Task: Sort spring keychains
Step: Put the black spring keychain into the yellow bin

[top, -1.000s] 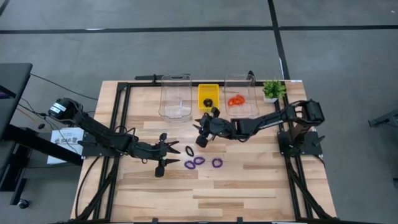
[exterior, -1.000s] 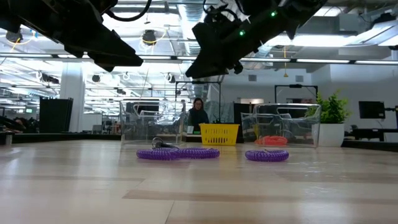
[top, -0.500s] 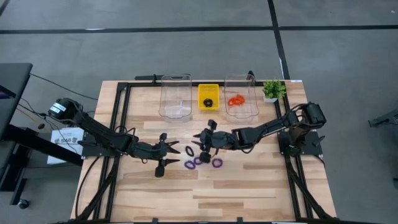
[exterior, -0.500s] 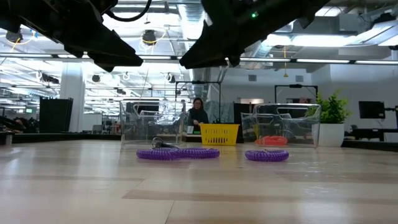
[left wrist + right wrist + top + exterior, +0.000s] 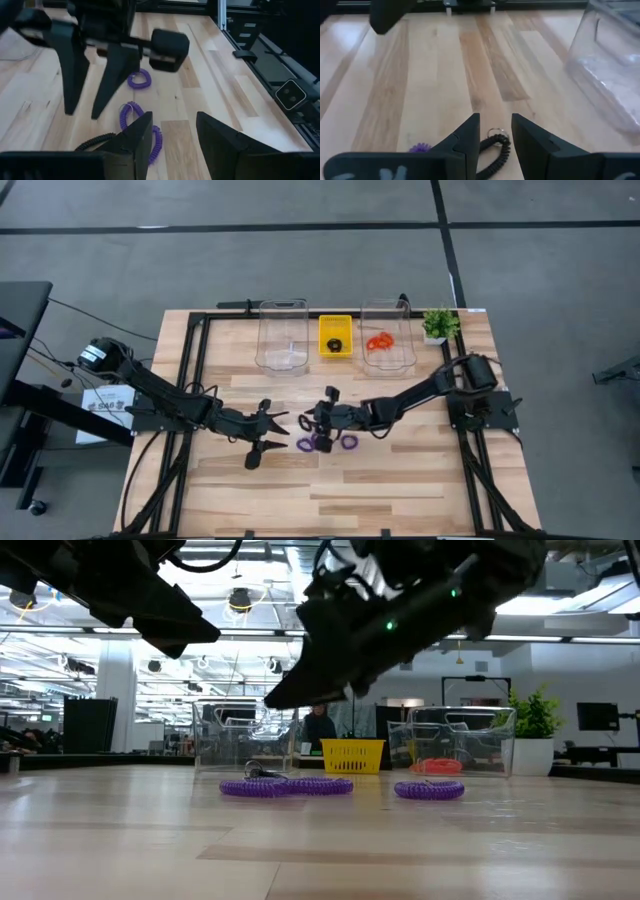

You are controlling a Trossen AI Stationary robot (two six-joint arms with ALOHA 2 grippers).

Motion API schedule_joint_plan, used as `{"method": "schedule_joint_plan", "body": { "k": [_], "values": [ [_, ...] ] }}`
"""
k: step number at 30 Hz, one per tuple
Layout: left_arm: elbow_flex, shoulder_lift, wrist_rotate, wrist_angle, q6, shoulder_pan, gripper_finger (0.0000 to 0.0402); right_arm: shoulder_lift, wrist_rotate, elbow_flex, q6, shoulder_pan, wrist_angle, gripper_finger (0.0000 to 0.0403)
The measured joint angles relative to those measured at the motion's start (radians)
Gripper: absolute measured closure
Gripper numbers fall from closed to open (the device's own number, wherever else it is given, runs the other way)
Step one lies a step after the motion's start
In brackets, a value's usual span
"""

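A: Where is the right gripper [image 5: 318, 420]?

B: Low over the table [image 5: 400, 480], in front of the yellow tray [image 5: 334, 335], right by the black keychain [image 5: 492, 148]. Its fingers stand apart with that black coil showing between them, nothing clamped.

A: And the left gripper [image 5: 262, 438]?

B: Off to the tray's left-front side, fingers spread, waiting.

A: What's sorted so far?

B: Orange keychains [image 5: 379, 341] lie in the clear bin [image 5: 388, 330] right of the tray. The other clear bin [image 5: 282, 330], left of it, looks empty. Three purple keychains [image 5: 285, 786] lie loose, in front of the tray.

A: So which step?

B: Probably reaching for the black one. Next it likely needs to drop a little, then close on the coil.
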Motion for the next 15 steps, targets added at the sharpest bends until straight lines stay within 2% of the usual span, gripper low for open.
{"method": "schedule_joint_plan", "body": {
  "k": [5,10,15],
  "values": [
    [0.000,0.000,0.000,0.000,-0.011,0.000,0.0252,0.057,-0.052,0.000,0.056,-0.002,0.033,0.0301],
    [0.000,0.001,0.000,0.001,-0.020,0.000,0.0252,0.061,-0.061,0.000,0.108,-0.002,0.004,0.0301],
    [-0.048,0.002,0.000,0.008,-0.126,0.000,0.0252,0.062,-0.050,0.000,0.126,0.000,-0.002,0.0301]
  ]
}}
